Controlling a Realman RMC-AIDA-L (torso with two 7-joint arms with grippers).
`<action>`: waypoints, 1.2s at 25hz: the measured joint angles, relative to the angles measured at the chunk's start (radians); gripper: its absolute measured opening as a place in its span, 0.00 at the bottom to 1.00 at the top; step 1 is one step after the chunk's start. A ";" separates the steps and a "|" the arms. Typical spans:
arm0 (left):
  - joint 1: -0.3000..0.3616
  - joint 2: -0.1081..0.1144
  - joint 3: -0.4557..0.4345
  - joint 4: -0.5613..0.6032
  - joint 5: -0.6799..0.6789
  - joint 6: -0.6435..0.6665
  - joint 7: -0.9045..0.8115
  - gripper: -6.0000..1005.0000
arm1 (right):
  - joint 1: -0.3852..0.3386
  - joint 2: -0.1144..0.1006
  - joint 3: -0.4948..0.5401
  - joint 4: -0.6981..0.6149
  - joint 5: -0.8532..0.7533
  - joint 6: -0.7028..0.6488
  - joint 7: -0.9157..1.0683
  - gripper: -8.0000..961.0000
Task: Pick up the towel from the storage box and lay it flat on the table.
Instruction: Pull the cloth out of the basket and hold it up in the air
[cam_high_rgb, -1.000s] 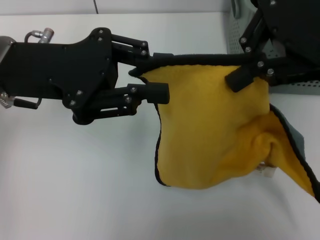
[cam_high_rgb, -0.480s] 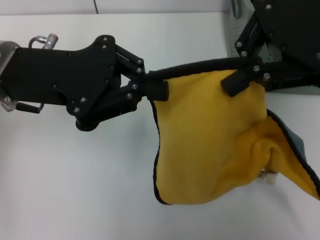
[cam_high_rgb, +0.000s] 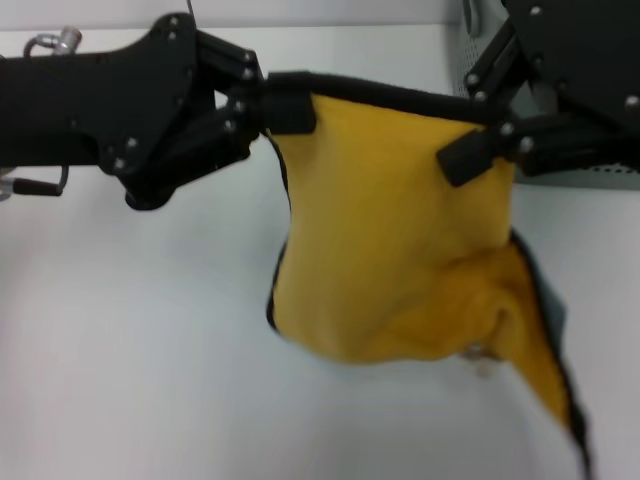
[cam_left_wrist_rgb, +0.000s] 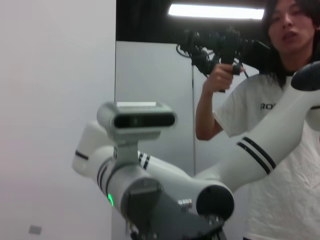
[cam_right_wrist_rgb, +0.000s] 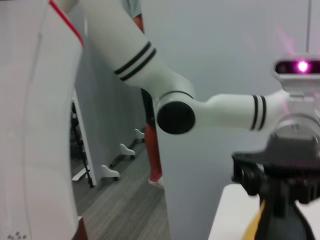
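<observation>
The mustard-yellow towel (cam_high_rgb: 390, 230) with black edging hangs above the white table (cam_high_rgb: 140, 360), stretched by its top edge between both grippers. My left gripper (cam_high_rgb: 287, 106) is shut on its top left corner. My right gripper (cam_high_rgb: 478, 152) is shut on its top right corner. The lower part droops in folds, showing the grey reverse side (cam_high_rgb: 548, 300) and a white label (cam_high_rgb: 482, 358) at the lower right. The pale grey-green storage box (cam_high_rgb: 462, 62) stands at the far right, mostly hidden behind my right arm. The right wrist view shows a black gripper (cam_right_wrist_rgb: 280, 200) and a yellow sliver of towel (cam_right_wrist_rgb: 254, 226).
The left wrist view shows my right wrist camera (cam_left_wrist_rgb: 137, 120), a white arm (cam_left_wrist_rgb: 260, 150) and a person (cam_left_wrist_rgb: 280, 100) holding a camera rig. The right wrist view shows a white arm (cam_right_wrist_rgb: 175, 115) and a wall panel.
My left gripper closed on the towel's top left corner. Both grippers then moved slightly with the towel, pulling its top edge taut; the hanging part swung along.
</observation>
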 joint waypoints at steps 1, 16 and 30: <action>-0.001 0.001 -0.002 0.000 -0.008 0.000 -0.003 0.03 | -0.003 0.004 0.001 0.001 -0.010 0.005 0.002 0.04; -0.011 -0.007 -0.194 0.054 -0.095 -0.007 -0.060 0.03 | -0.199 0.067 0.016 -0.074 -0.069 0.156 -0.103 0.55; -0.006 -0.025 -0.257 0.055 -0.156 -0.048 -0.063 0.03 | -0.443 0.120 0.017 0.064 0.158 0.200 -0.321 0.79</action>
